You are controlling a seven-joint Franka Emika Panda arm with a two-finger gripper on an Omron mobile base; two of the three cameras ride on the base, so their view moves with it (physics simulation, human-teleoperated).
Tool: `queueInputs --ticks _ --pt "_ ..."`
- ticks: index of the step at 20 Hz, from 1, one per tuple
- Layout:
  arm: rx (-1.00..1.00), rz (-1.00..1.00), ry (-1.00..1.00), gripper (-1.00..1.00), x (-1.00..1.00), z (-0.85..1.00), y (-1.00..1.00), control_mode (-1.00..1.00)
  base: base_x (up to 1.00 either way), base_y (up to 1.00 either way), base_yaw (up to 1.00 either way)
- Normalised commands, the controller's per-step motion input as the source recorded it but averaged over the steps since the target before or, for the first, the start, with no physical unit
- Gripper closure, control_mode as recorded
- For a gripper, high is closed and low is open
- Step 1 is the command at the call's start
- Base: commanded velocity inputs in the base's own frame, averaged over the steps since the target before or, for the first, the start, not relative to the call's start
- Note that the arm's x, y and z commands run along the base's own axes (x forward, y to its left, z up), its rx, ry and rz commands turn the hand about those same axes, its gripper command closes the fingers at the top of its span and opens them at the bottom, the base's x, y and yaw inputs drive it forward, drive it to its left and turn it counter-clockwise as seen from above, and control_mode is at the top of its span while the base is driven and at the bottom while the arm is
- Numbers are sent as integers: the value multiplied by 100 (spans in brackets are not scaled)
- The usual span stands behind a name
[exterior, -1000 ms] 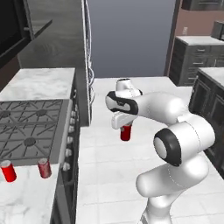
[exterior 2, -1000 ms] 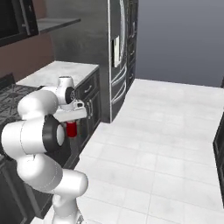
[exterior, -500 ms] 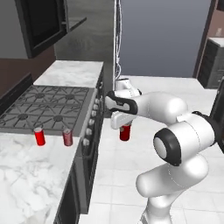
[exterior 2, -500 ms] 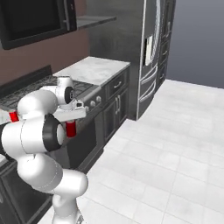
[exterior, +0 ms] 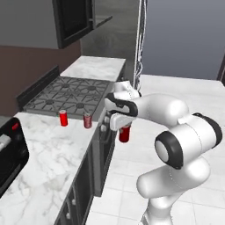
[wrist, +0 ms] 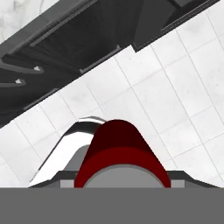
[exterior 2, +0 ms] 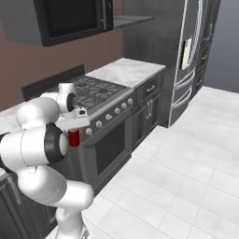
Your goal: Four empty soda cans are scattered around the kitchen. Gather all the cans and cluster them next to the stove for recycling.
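You had the tall steel refrigerator (exterior 2: 193, 51) at the far end of the run and the gas stove (exterior: 70, 94) between two marble counters, its knob row facing the tiled floor (exterior 2: 186, 177); the near marble counter (exterior: 48, 154) already carried two cans standing just beside the stove's front edge, a bright red can (exterior: 63, 117) and a darker patterned red can (exterior: 87, 120) near each other but apart; a black appliance (exterior: 9, 151) sat at that counter's near end, well apart from them; your gripper (exterior: 121, 128) was clamped on a third red can (exterior: 125, 133), held upright out over the floor, in front of the range and above counter height; from the hand camera that can (wrist: 118, 153) sat between the fingers with floor tiles beyond it. By my reading you were in the carrying step for this can; the next move called for swinging it in over the marble, and setting it down upright close to the other two without knocking them.
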Motion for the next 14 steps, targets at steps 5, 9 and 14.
queueInputs --ticks 5,9,14 --pt "0 0 0 100 0 0 0 100 0 19 18" --pt "0 0 0 100 0 0 0 100 6 26 19" --pt "0 0 0 100 0 0 0 100 3 29 19"
